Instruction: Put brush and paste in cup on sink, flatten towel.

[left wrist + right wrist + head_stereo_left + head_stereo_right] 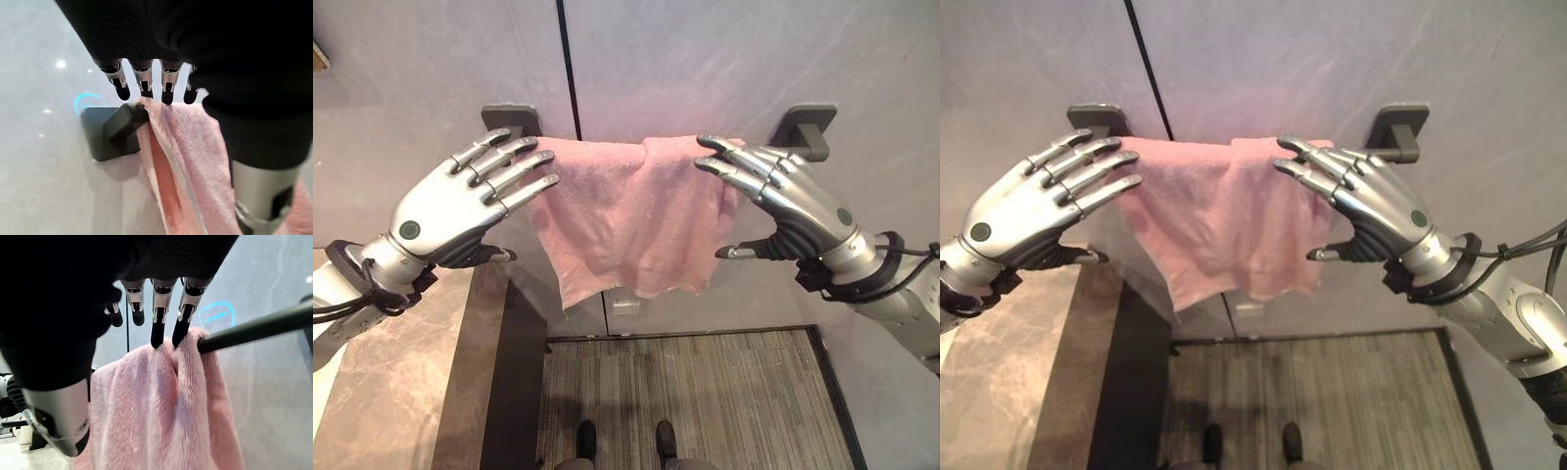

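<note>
- At the wall rail: my left hand [460, 201] and my right hand [781, 196] are both raised to the pink towel [631, 215], which hangs bunched over a dark towel bar [264, 325] between two wall brackets.
- Left hand: fingers straight and slightly fanned, dark tips at the towel's left upper edge, just beside the left bracket [512, 118]. In the left wrist view the fingertips [167, 95] sit at the top fold where the cloth crosses the bar; I pinch nothing here.
- Right hand: fingers also extended, thumb hanging apart below, tips resting on the towel's right upper edge. In the right wrist view the fingertips [157, 338] touch the fold just beside the bare stretch of bar; no cloth is gripped.
- Where the towel lies: its long axis runs along the bar, left to right across my front, but the cloth is gathered toward the middle with a fold down its centre and an uneven lower hem. Bare bar shows between its right edge and the right bracket [808, 125].
- What the coming move turns on, in my judgement: each hand is at its own end of the cloth, so spreading would run outward along the bar, with more room on the right.
- Below left, a stone counter [391, 392] edges the frame.
</note>
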